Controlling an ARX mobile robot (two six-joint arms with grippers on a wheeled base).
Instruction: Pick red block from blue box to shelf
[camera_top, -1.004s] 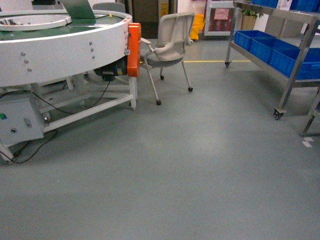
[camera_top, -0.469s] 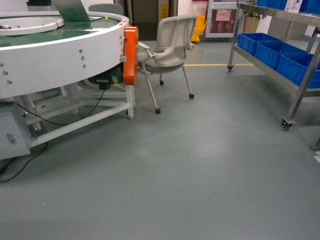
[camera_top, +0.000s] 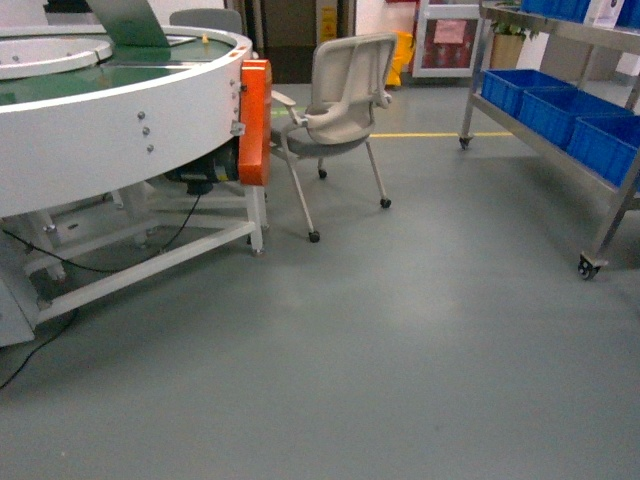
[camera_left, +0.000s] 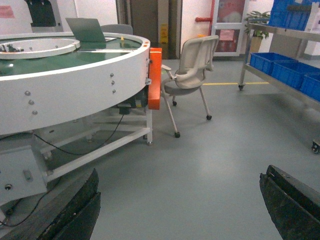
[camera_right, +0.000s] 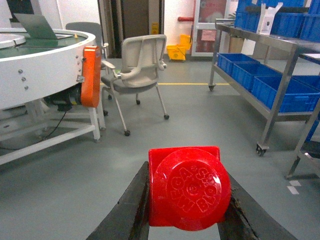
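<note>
So, going left to right: the upper left of the head view is filled by a big white round counter (camera_top: 120, 120) with a green top, and an orange guard (camera_top: 254, 122) is bolted to its edge. A laptop (camera_left: 86, 30) can be seen sitting on that counter in the left wrist view. Just right of the guard, a light grey chair (camera_top: 340, 100) on casters is parked on the grey floor (camera_top: 380, 340), with a yellow floor line (camera_top: 430, 134) running behind it.

The left claw (camera_left: 180, 210) is seen spread wide at the bottom of its own view, with nothing but bare floor between the two dark fingers (camera_left: 75, 215).

Over in the right wrist view, the red block (camera_right: 187, 187) is clamped between the dark fingers (camera_right: 125, 210) of the right claw (camera_right: 187, 220), stud face turned toward the camera, lower centre of the frame. Embossed lettering can be made out on the stud.

At the far right, the shelf (camera_right: 280, 65) is seen standing on small casters, well apart from the held block. Dark blue crates (camera_right: 260, 75) are lined up on its lower tier, and more are up on the top tier. A yellow mop bucket (camera_right: 179, 50) is tucked by the back wall. No turquoise box can be made out in any view.
</note>
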